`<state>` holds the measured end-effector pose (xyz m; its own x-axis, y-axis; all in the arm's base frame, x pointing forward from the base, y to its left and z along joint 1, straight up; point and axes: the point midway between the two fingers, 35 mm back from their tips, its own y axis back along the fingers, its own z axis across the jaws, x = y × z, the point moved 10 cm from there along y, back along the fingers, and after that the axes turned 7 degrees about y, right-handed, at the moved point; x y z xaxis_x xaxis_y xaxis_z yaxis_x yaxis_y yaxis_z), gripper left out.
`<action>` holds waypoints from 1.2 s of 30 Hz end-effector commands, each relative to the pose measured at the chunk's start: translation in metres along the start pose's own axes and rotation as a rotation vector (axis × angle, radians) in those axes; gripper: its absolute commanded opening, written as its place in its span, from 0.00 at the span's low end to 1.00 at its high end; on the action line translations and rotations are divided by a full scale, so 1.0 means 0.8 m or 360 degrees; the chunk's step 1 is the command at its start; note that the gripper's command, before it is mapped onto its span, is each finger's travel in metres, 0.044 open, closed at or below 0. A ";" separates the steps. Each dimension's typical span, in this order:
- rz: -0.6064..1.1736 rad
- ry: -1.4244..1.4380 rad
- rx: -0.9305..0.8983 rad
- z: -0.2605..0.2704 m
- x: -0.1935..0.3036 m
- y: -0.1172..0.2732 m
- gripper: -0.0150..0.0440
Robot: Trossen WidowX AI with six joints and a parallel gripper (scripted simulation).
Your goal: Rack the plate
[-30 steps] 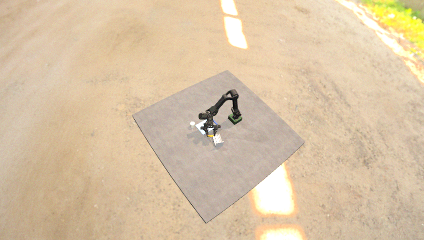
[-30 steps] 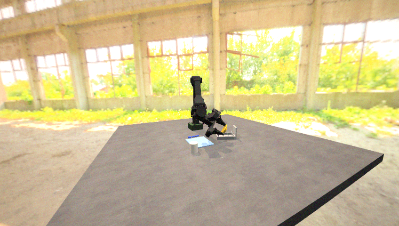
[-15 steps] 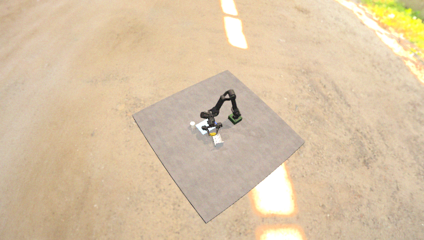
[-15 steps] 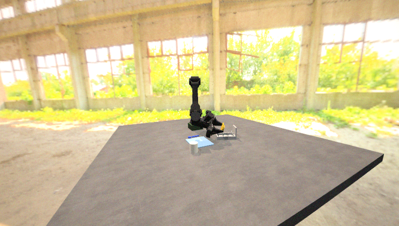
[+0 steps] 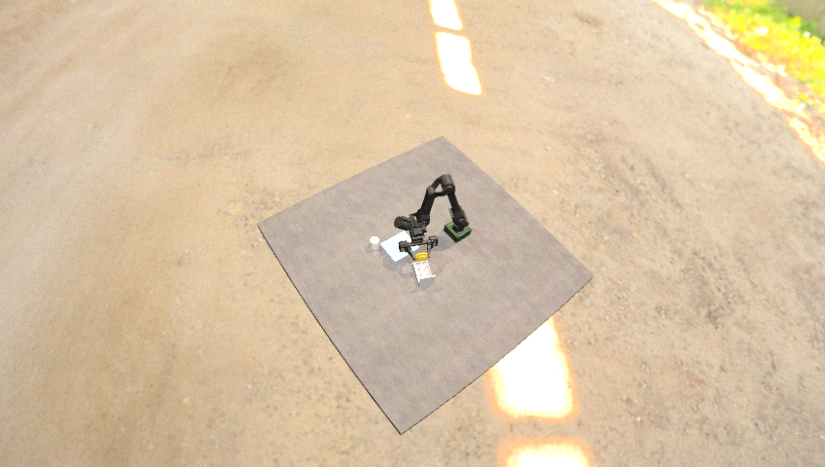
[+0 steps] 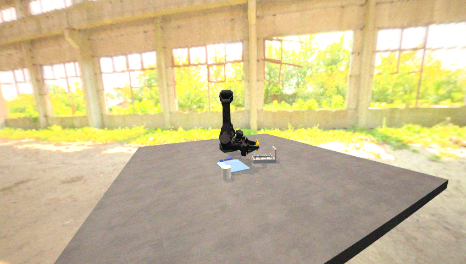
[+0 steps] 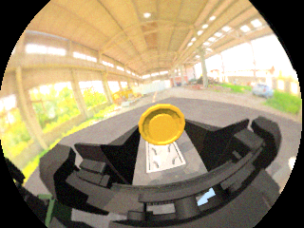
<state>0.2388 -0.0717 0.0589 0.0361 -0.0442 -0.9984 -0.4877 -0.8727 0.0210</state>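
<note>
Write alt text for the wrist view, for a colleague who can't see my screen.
The gripper is shut on a small yellow plate, held on edge with its round face toward the camera. Just below and beyond it, between the dark fingers, lies the pale dish rack on the grey table.

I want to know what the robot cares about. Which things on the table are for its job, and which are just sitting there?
For the job:
- plate, yellow, held in the gripper
- rack, grey, on the table

Just lying about:
- cup, white
- blue sheet
- pen, blue, at the sheet's far edge
</note>
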 end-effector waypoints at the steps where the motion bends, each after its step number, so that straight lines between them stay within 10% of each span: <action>1: -0.0034 0.0045 -0.0013 0.003 0.001 0.001 0.25; 36: -0.0013 0.0051 -0.0015 0.005 0.033 -0.007 0.25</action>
<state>0.2412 -0.0682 0.0352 0.0729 -0.0537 -0.9959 -0.4778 -0.8784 0.0123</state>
